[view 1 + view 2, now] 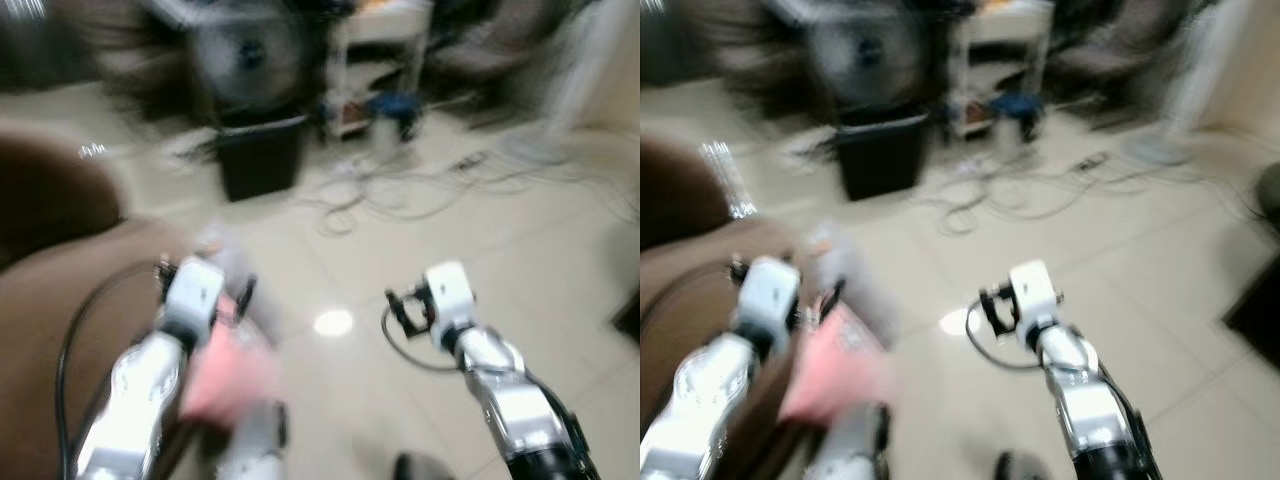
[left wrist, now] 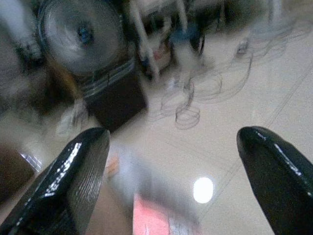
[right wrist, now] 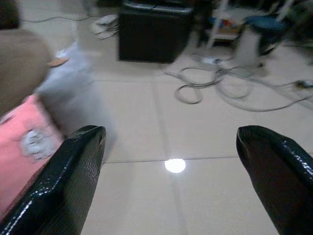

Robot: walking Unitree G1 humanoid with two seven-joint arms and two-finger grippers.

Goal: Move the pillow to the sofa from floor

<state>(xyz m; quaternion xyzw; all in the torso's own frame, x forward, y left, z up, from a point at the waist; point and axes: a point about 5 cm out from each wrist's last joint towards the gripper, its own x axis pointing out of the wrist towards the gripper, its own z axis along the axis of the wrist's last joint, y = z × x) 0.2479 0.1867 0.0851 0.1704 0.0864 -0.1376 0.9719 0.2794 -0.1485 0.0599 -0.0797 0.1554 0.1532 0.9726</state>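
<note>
**Head views: pillow against the sofa edge, both grippers empty**

Left eye view — blurred. The left gripper point(image 1: 205, 283) is raised over the brown sofa point(image 1: 60, 290), and the right gripper point(image 1: 415, 300) hangs above the pale tiled floor point(image 1: 400, 260). Just to the right of the left arm lies a pink-and-grey pillow point(image 1: 232, 375), its pink part low beside the arm and its grey part higher up; whether it rests on the sofa or on the floor cannot be told. Farther off stand a black bin point(image 1: 260, 155) with a round fan point(image 1: 245, 55) behind it, a white shelf unit point(image 1: 375, 60), and loose cables point(image 1: 400, 190) strewn on the tiles.

Right eye view: the same scene, equally smeared.

Left wrist view — the two black fingers point(image 2: 68, 186) are spread wide with nothing between them; the pink of the pillow shows below, the bin and fan beyond.

Right wrist view: its fingers point(image 3: 63, 181) are likewise spread and hold nothing. The pillow lies to one side against the sofa, apart from this gripper, and a ceiling light's reflection point(image 3: 175, 165) shines on the tile.
</note>
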